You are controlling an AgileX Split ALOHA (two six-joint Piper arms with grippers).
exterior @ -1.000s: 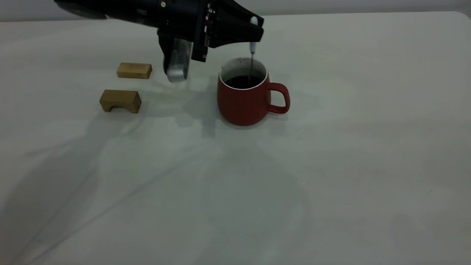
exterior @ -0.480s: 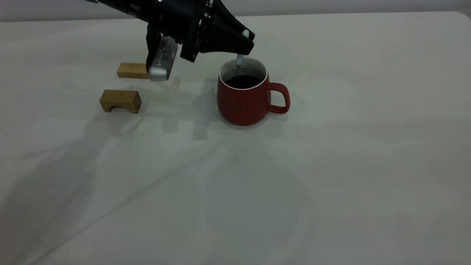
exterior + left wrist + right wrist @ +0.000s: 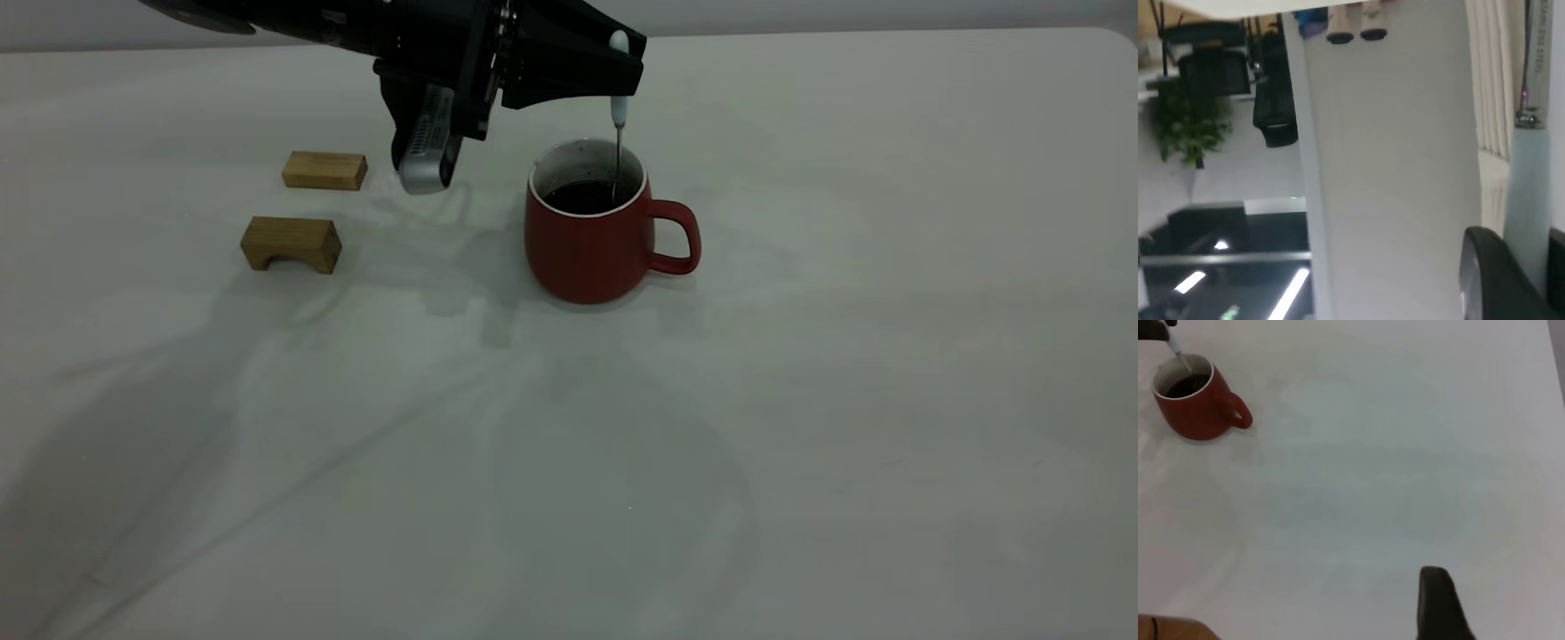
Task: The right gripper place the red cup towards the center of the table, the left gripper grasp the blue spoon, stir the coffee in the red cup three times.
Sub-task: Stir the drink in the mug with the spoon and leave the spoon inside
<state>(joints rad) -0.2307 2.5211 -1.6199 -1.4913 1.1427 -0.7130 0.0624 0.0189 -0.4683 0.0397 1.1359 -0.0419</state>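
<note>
1. Now the left tool point(image 3: 620, 71) grips the spoon point(image 3: 618, 111) by its handle.
2. Spoon hangs upright below the tool, bowl down in the coffee point(image 3: 587, 196).
3. Cup point(image 3: 591, 240) stands on the tabletop point(image 3: 889, 356) under the tool, handle away from the arm.

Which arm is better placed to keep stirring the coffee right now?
The left. The left gripper is shut on the blue spoon, whose bowl dips into the coffee in the red cup. The right gripper sits far off.
</note>
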